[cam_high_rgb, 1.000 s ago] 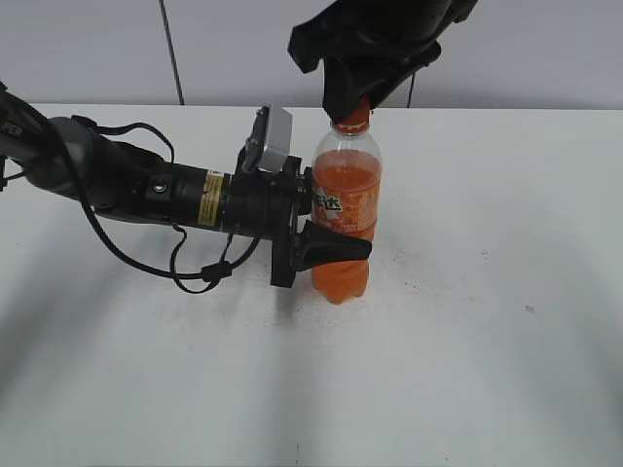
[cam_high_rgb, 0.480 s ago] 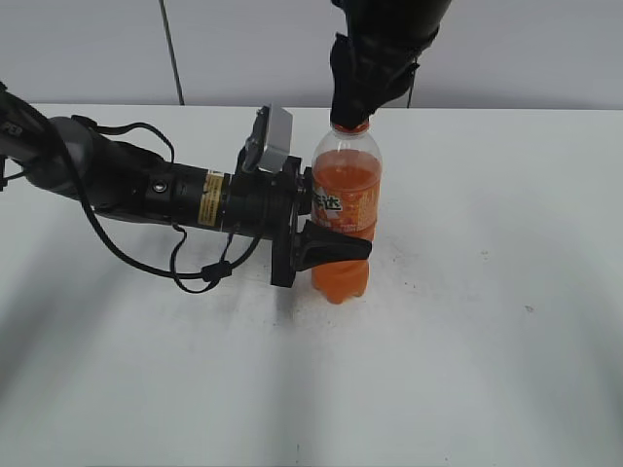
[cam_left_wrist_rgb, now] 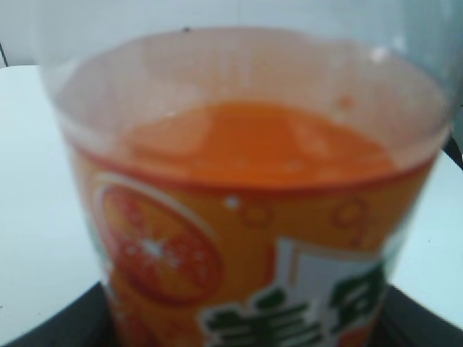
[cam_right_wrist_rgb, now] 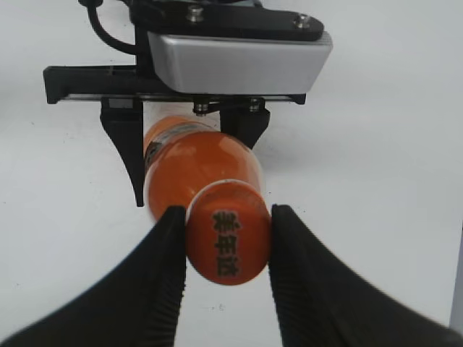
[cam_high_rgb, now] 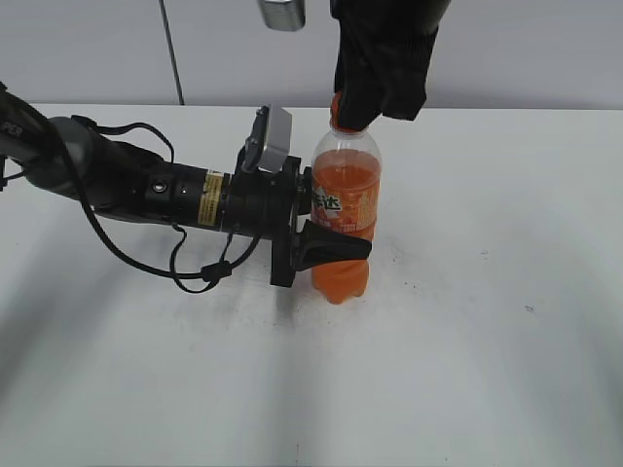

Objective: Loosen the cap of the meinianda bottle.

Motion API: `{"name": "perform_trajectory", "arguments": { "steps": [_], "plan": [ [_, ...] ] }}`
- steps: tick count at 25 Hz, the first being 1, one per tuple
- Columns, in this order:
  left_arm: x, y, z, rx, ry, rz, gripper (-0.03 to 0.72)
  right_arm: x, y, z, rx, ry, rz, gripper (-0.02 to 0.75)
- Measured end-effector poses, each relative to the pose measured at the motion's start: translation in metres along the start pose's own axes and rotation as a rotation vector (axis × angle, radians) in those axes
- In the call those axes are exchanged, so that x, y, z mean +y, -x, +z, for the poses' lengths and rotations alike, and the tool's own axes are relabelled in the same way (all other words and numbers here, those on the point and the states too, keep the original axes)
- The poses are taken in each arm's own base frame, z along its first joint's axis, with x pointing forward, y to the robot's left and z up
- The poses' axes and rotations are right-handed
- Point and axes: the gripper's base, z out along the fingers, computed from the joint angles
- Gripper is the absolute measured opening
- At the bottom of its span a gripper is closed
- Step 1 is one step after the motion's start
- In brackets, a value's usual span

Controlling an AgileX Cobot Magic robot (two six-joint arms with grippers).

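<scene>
The meinianda bottle (cam_high_rgb: 346,209) stands upright on the white table, clear plastic with orange drink and an orange-green-white label; its label fills the left wrist view (cam_left_wrist_rgb: 246,238). My left gripper (cam_high_rgb: 326,243) reaches in from the left and is shut on the bottle's body. My right gripper (cam_high_rgb: 375,92) comes down from above and is shut on the orange cap (cam_high_rgb: 338,109). In the right wrist view the cap (cam_right_wrist_rgb: 228,242), with dark characters on top, sits squeezed between the two black fingers (cam_right_wrist_rgb: 226,238).
The white table (cam_high_rgb: 487,321) stretches around the bottle. A grey wall with a dark vertical seam (cam_high_rgb: 170,49) stands behind it. The left arm's cables (cam_high_rgb: 200,272) loop onto the table left of the bottle.
My right gripper has turned about the bottle's axis while staying on the cap; its wrist camera now shows at the top. The bottle and left arm have not moved.
</scene>
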Motion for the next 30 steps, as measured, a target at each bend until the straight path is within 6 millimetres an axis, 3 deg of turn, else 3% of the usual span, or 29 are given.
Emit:
{"name": "perform_trajectory", "arguments": {
  "steps": [7, 17, 23, 30],
  "plan": [
    [0.000, 0.000, 0.000, 0.000, 0.000, 0.000, 0.416, -0.001, 0.000, -0.002, 0.000, -0.003, -0.084, 0.269],
    [-0.001, 0.000, -0.001, 0.000, -0.016, 0.009, 0.416, -0.009, 0.006, -0.015, -0.030, -0.048, -0.044, 0.269],
    [-0.001, 0.000, -0.001, -0.001, -0.016, 0.010, 0.416, -0.008, 0.006, -0.025, -0.048, -0.066, 0.121, 0.269],
    [-0.001, 0.000, -0.001, -0.001, -0.016, 0.010, 0.416, -0.007, -0.002, -0.057, -0.075, -0.150, 0.600, 0.269]
  ]
}}
